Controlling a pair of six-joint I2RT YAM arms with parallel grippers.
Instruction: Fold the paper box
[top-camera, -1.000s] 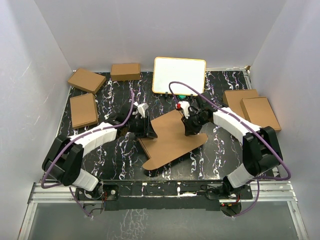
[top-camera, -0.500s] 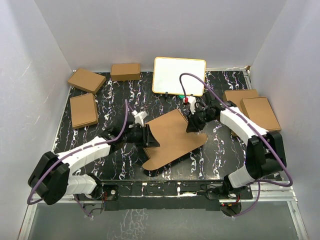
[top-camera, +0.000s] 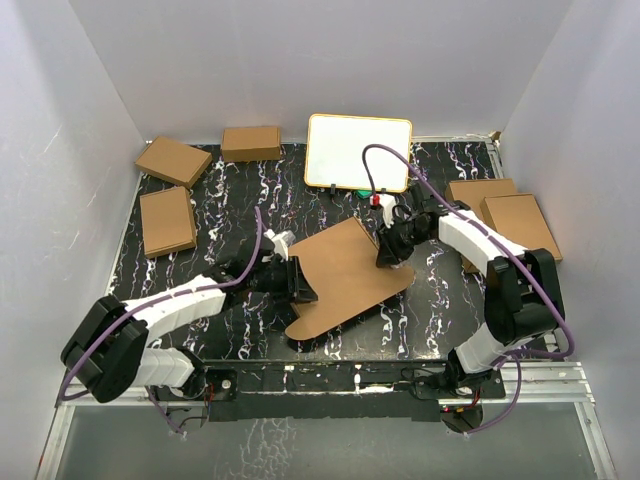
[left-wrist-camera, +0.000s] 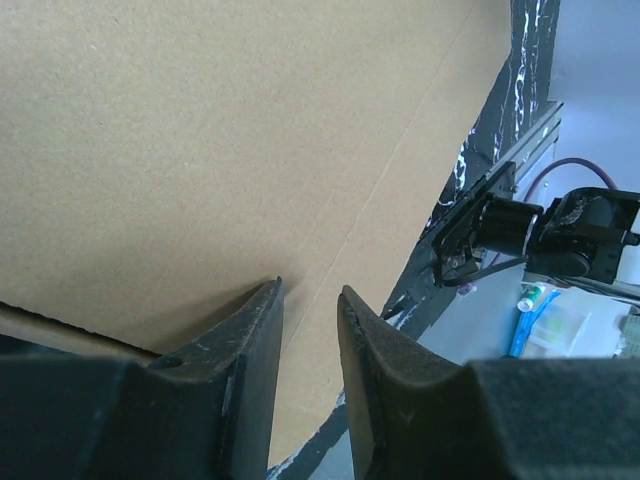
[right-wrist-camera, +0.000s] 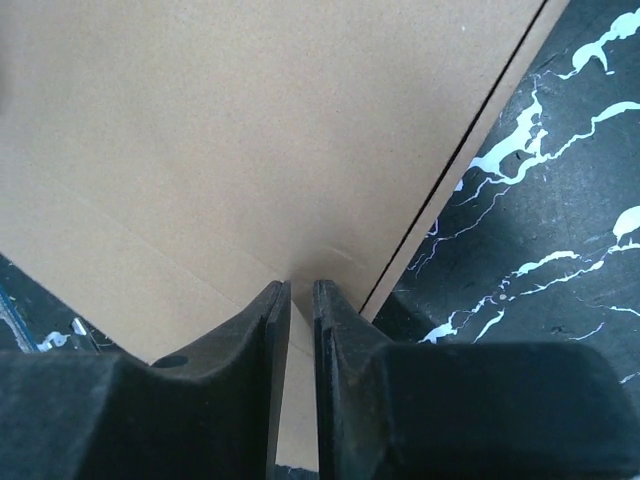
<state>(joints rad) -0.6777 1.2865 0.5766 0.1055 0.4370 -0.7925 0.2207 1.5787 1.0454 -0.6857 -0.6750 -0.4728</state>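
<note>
The paper box (top-camera: 350, 272) is a flat brown die-cut sheet in the middle of the black marbled table, with its left edge raised. It fills the left wrist view (left-wrist-camera: 200, 140) and the right wrist view (right-wrist-camera: 220, 130). My left gripper (top-camera: 298, 281) is at the sheet's left edge. Its jaws are a little apart in the left wrist view (left-wrist-camera: 311, 290), tips against the cardboard with nothing between them. My right gripper (top-camera: 388, 252) is on the sheet's far right part. Its jaws are nearly closed (right-wrist-camera: 301, 286), with the tips pressed on the cardboard beside a slit.
Three small folded brown boxes lie at the far left (top-camera: 173, 160), (top-camera: 250, 142), (top-camera: 166, 220), and two at the right (top-camera: 478, 194), (top-camera: 522, 226). A white-faced board with a tan frame (top-camera: 358, 152) leans at the back wall. White walls enclose the table.
My left arm has swung down towards the near edge, with its gripper sliding along the sheet's left edge. My right wrist has pulled back a little. The sheet has barely shifted.
</note>
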